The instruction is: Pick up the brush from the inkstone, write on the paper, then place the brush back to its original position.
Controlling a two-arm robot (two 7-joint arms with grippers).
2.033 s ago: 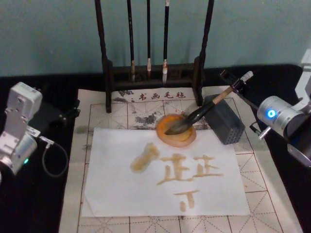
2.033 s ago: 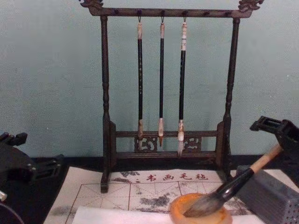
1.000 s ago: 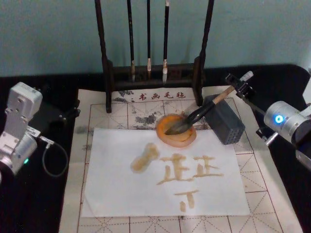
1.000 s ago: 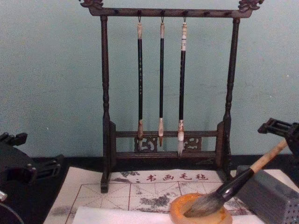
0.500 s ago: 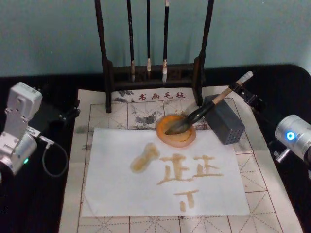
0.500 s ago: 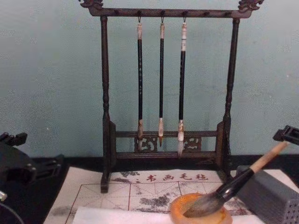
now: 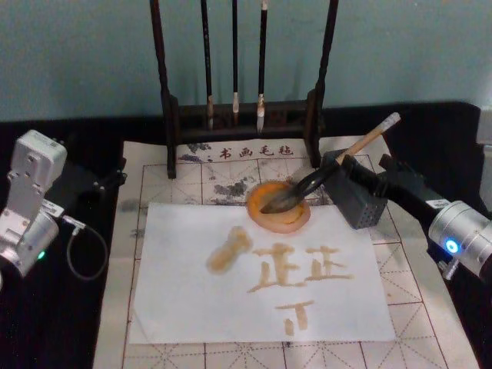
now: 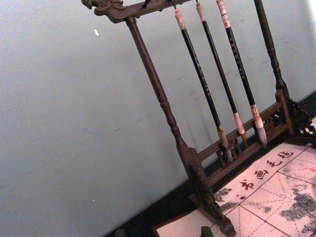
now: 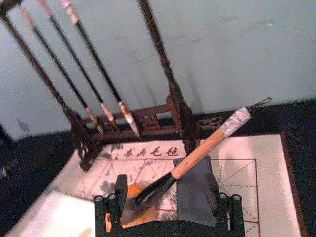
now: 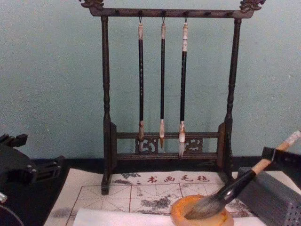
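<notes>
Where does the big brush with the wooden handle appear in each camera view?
Head view: brush right of centre, bristles in the inkstone.
Chest view: lower right.
Right wrist view: centre, above the open right gripper.
Left wrist view: absent.
Shared landmark: the brush rack.

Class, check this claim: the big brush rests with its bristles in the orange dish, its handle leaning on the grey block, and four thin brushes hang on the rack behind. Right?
Not quite: the rack holds three thin brushes, not four, as the chest view shows. The rest stands: the big brush has its bristles in the orange dish, handle leaning on the grey block.
</notes>
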